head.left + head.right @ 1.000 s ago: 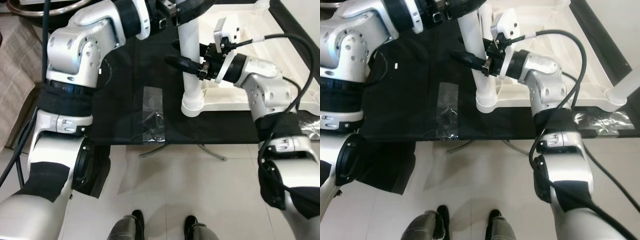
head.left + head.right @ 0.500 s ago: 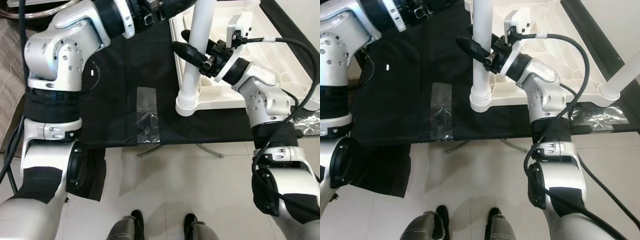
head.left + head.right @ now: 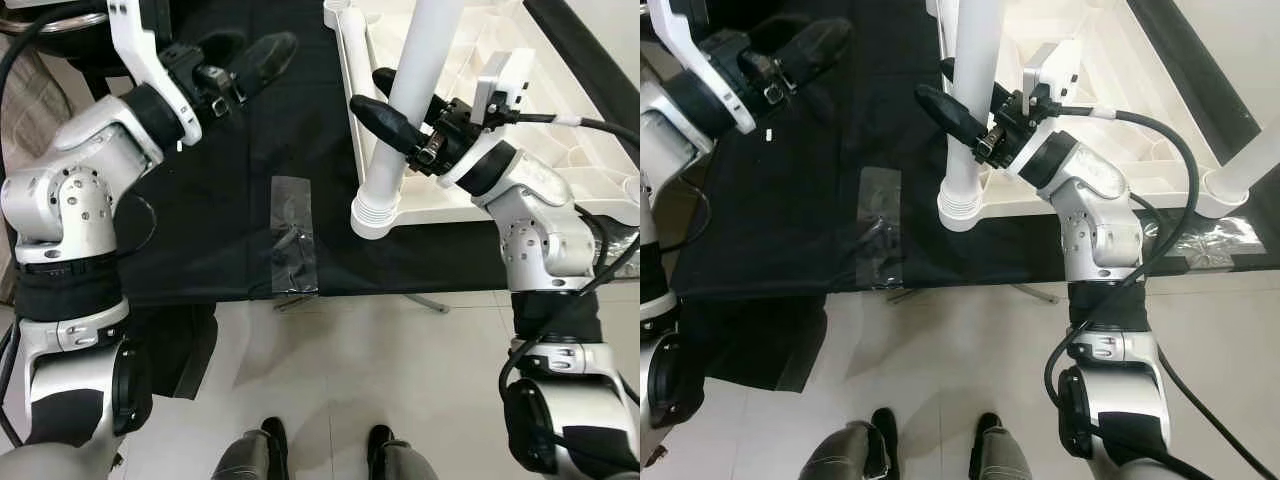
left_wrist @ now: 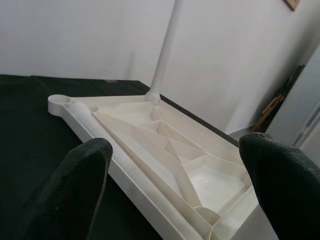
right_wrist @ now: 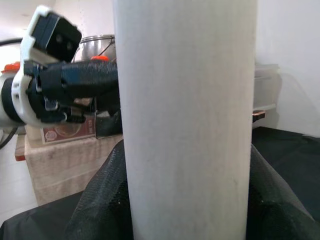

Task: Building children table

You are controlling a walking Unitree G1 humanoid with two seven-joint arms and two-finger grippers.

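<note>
Head view: our right gripper [image 3: 400,118] has its jaws clenched on the white leg [image 3: 405,120], whose long axis stands tilted, ribbed end down beside the near corner of the inverted table frame [image 3: 560,120].
Left wrist: our left gripper [image 4: 175,185] has released jaws, facing the frame, well apart from the leg.
Right wrist: the leg sits between the fingers [image 5: 102,200].
Judgement: we think the right arm alone holds the leg in its socket.
</note>
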